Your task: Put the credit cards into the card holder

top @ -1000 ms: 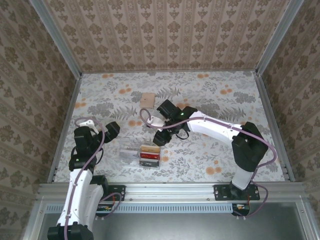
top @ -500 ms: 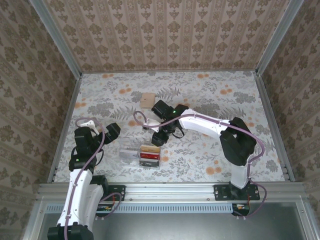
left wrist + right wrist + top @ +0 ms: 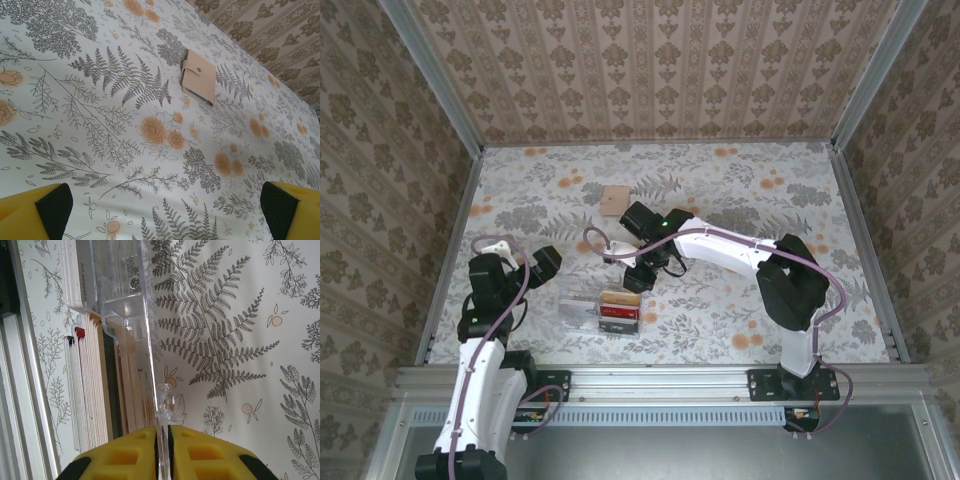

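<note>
In the top view, the right gripper [image 3: 638,277] is hanging low at the far right end of the clear tray [image 3: 582,306]. Its own wrist is covering its jaws, so their gap is not showing here. The credit cards [image 3: 619,306] are standing on edge in the tray as tan, red and dark strips, just beside that gripper. The card holder [image 3: 614,200] is lying farther back on the floral table [image 3: 770,200], well apart from the tray and beyond the right wrist. The left gripper [image 3: 542,262] is hovering left of the tray, touching nothing.

In the left wrist view, the two yellow fingers [image 3: 50,210] are sitting in the bottom corners, cut off by the frame and spread wide with nothing between them. The tan card holder is lying flat far ahead of them, snap up, with a dark edge peeking from its lower side.

In the right wrist view, the fingers are pressing almost together on the thin clear wall of the tray. The cards are packed upright to the left of that wall, their faces mostly hidden and mainly their edges showing.
</note>
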### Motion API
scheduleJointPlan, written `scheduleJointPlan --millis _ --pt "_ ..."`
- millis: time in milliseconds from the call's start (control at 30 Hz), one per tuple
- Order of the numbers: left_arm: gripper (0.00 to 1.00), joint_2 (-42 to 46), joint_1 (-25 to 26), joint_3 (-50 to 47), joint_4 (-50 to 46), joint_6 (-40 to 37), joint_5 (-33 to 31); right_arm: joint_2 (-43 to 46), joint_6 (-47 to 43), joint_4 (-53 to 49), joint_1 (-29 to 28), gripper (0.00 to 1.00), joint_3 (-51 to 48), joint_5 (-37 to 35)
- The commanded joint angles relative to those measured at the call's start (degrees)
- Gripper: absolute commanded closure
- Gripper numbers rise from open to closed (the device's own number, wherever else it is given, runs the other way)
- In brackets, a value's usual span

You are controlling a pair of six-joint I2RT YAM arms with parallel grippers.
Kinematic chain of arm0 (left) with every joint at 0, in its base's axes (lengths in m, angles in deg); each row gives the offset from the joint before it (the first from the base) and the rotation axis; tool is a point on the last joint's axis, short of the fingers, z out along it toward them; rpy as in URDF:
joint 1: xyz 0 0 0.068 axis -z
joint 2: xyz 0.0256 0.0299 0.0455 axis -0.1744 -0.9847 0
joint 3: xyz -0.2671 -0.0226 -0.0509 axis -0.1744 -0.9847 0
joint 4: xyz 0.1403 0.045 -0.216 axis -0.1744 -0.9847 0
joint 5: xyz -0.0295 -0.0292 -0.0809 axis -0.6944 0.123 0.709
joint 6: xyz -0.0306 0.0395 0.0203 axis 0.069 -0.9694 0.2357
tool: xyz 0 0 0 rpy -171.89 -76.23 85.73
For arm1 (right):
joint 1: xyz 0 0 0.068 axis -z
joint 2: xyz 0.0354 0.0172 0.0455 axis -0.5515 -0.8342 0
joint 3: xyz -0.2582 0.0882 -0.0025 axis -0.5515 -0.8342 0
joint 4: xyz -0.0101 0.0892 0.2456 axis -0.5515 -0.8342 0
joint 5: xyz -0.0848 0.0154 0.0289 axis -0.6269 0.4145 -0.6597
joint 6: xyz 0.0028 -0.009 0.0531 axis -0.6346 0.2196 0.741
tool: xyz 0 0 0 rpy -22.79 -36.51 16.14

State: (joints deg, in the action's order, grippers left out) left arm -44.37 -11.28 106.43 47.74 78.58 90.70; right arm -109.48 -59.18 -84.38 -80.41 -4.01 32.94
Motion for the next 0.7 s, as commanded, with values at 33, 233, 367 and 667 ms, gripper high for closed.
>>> scheduleJointPlan --millis 33,233,367,667 --pt "0.00 0.57 -0.37 2.35 -1.07 -0.43 1.34 -1.11 -1.61 -1.26 -0.55 0.89 1.68 -1.40" --pt "0.00 0.25 -0.36 3.09 -1.33 -0.49 1.83 1.17 -2.38 0.73 -0.53 0.98 0.05 -4.40" --pt "0.00 -0.12 -0.35 3.44 -1.33 -0.44 2.33 2.27 -2.50 0.93 0.06 0.99 -0.83 -5.69" --pt "0.00 -2.46 -0.26 4.88 -0.36 -0.49 5.18 7.37 -0.42 4.64 5.62 1.00 -7.01 -7.55"
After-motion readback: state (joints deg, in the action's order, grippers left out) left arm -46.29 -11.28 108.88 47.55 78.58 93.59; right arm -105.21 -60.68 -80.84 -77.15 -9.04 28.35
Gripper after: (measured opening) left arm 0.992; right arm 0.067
